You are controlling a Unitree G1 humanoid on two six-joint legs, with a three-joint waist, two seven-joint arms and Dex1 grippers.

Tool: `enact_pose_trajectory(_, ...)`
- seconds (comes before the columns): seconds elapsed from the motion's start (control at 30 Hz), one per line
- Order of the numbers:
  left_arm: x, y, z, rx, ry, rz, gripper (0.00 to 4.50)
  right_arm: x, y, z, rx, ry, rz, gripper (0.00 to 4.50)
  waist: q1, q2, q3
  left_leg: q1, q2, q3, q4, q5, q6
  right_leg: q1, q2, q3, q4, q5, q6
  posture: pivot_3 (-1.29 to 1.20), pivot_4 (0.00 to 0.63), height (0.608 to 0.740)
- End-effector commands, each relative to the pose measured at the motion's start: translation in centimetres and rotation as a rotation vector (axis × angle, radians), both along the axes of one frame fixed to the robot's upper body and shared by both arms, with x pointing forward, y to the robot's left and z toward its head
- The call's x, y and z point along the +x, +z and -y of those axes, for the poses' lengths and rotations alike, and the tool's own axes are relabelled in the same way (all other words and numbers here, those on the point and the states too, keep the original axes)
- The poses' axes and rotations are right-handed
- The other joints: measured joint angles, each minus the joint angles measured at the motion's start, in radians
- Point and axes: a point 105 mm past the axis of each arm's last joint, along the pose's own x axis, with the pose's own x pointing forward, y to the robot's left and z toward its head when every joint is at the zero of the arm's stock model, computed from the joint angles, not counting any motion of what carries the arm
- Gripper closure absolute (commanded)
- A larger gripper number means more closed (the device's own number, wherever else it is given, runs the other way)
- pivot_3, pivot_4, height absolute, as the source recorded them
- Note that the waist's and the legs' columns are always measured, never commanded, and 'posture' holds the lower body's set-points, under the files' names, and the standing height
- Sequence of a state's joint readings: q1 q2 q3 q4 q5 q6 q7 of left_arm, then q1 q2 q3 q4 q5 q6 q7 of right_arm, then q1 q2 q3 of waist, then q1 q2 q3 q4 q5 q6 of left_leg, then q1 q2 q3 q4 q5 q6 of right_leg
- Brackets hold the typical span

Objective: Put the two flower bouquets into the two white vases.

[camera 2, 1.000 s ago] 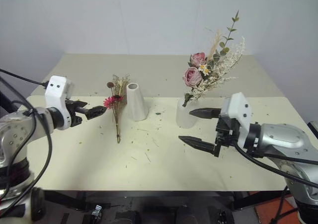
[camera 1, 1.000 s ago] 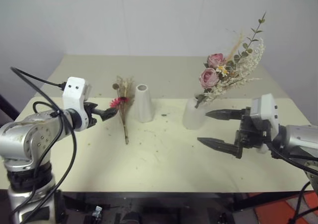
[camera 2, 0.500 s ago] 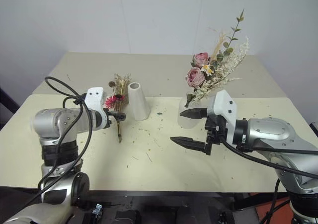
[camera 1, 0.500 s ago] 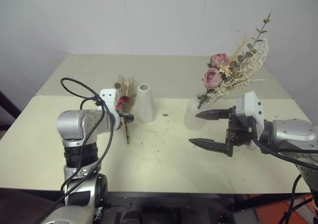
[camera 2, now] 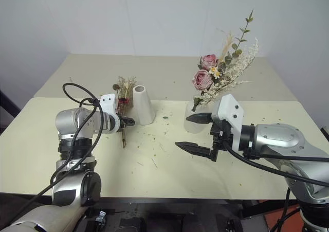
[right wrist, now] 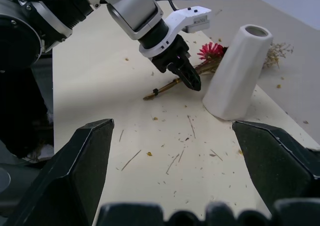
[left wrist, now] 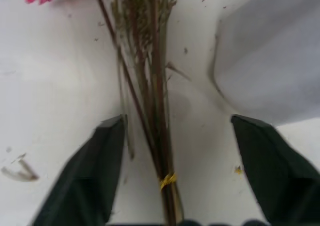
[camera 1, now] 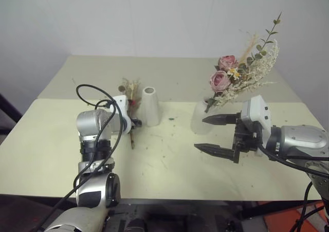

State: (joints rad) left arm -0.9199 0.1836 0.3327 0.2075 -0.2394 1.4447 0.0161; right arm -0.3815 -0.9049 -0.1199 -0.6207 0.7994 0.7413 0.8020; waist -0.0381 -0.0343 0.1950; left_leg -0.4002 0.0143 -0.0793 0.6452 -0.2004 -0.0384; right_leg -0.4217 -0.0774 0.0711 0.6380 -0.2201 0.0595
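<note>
A robot's right gripper [camera 2: 198,134] hangs above the front half of a cream table [camera 2: 169,180], its two black fingers spread wide and pointing toward the robot's left, nothing between them. Bare tabletop dotted with dried plant bits lies beneath it and runs clear across to the left arm. That arm bends in from the near left edge, a black cable looping over it, and its left gripper [camera 1: 134,123] angles down onto the slim bouquet [camera 1: 129,111], which lies flat on the table. In the left wrist view the fingers [left wrist: 97,171] stand apart on either side of the bound stems, not yet pressed against them; a yellow tie sits low on the bundle and the red flower lies farther along. Just beside the bouquet, toward the robot's right, stands the tall cone vase [camera 1: 149,106], upright and empty. Farther right, the fuller bouquet [camera 2: 221,75] of pink roses leans in the shorter vase [camera 2: 192,118]. Open table stretches behind to a plain wall.
</note>
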Motion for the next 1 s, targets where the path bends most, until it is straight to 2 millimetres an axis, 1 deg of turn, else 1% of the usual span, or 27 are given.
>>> enact_pose_trajectory(0.03, 0.6, 0.9, 0.5, -0.006, -0.013, 0.038, 2.19, -0.4, 0.9, 0.1, -0.005, -0.006, 0.045, 0.0, -0.001, 0.0, 0.0, 0.0, 0.0, 0.0, 0.0, 0.0, 0.0, 0.0, 0.0, 0.0, 0.0, 0.0, 0.0, 0.0, 0.15, 0.74)
enact_pose_trajectory(0.2, 0.8, 1.1, 0.4, 0.039, -0.006, 0.071, 3.84, -0.3, 0.8, 0.2, -0.007, -0.017, 0.044, 0.0, 0.001, 0.0, 0.0, 0.0, 0.0, 0.0, 0.0, 0.0, 0.0, 0.0, 0.0, 0.0, 0.0, -0.001, 0.001, 0.0, 0.15, 0.74)
enact_pose_trajectory(0.27, 1.1, 1.4, 0.0, 0.044, 0.009, 0.093, 4.43, -0.3, 0.7, 0.3, -0.007, -0.021, 0.044, 0.0, 0.002, 0.0, 0.0, 0.0, 0.0, 0.0, 0.0, 0.0, 0.0, 0.0, 0.0, 0.0, 0.0, -0.001, 0.001, 0.0, 0.15, 0.74)
enact_pose_trajectory(0.4, 1.5, 1.8, -0.5, 0.069, 0.039, 0.145, 4.47, -0.3, 0.6, 0.3, -0.004, -0.022, 0.039, 0.0, 0.001, 0.0, 0.0, 0.0, 0.0, 0.0, 0.0, 0.0, 0.0, 0.0, 0.0, 0.0, 0.0, 0.0, 0.001, 0.0, 0.15, 0.74)
enact_pose_trajectory(0.47, 1.8, 2.3, -0.8, 0.06, 0.053, 0.19, 4.47, -0.4, 0.6, 0.3, -0.004, -0.022, 0.039, 0.0, 0.0, 0.0, 0.0, 0.0, 0.0, 0.0, 0.0, 0.0, 0.0, 0.0, 0.0, 0.0, 0.0, 0.0, 0.001, 0.0, 0.15, 0.74)
enact_pose_trajectory(0.53, 2.2, 3.3, -1.5, 0.069, 0.093, 0.265, 4.47, -0.4, 0.6, 0.3, -0.003, -0.024, 0.041, 0.0, 0.001, 0.0, 0.0, 0.0, 0.0, 0.0, 0.0, 0.0, 0.0, 0.0, 0.0, 0.0, 0.0, 0.0, 0.001, 0.0, 0.15, 0.74)
enact_pose_trajectory(0.67, 2.8, 7.6, -4.4, 0.042, 0.261, 0.504, 4.47, -0.5, 0.6, 0.5, -0.002, -0.03, 0.047, 0.0, 0.001, 0.0, 0.0, 0.0, 0.0, 0.0, 0.0, 0.0, 0.0, 0.0, 0.0, 0.0, 0.0, 0.002, -0.002, 0.0, 0.15, 0.74)
enact_pose_trajectory(0.73, 2.7, 10.8, -6.0, 0.041, 0.298, 0.685, 4.47, -0.6, 0.8, 0.5, 0.001, -0.029, 0.064, 0.0, 0.001, 0.0, 0.0, 0.0, 0.0, 0.0, 0.0, 0.0, 0.0, 0.0, 0.0, 0.0, 0.0, 0.002, -0.002, 0.0, 0.15, 0.74)
enact_pose_trajectory(0.8, 2.6, 13.5, -6.9, 0.012, 0.305, 0.813, 4.47, -0.9, 1.2, 0.3, 0.026, -0.01, 0.094, 0.0, 0.002, 0.0, 0.0, 0.0, 0.0, 0.0, 0.0, 0.0, 0.0, 0.0, 0.0, 0.0, 0.0, 0.002, -0.002, 0.0, 0.15, 0.74)
enact_pose_trajectory(0.9, 1.9, 18.0, -6.9, -0.131, 0.17, 1.049, 4.47, -1.2, 1.8, 0.2, 0.065, -0.005, 0.114, 0.0, 0.005, 0.0, 0.0, -0.001, 0.0, 0.0, 0.0, 0.0, 0.0, 0.0, 0.0, 0.0, 0.0, 0.002, -0.002, 0.0, 0.15, 0.74)
enact_pose_trajectory(1.0, 1.4, 21.0, -6.1, -0.265, 0.024, 1.208, 4.47, -1.1, 1.8, 0.1, 0.083, -0.03, 0.114, 0.0, 0.013, 0.0, 0.0, -0.001, 0.0, 0.0, 0.0, 0.0, 0.0, 0.0, 0.0, -0.001, -0.002, 0.002, -0.002, 0.0, 0.15, 0.74)
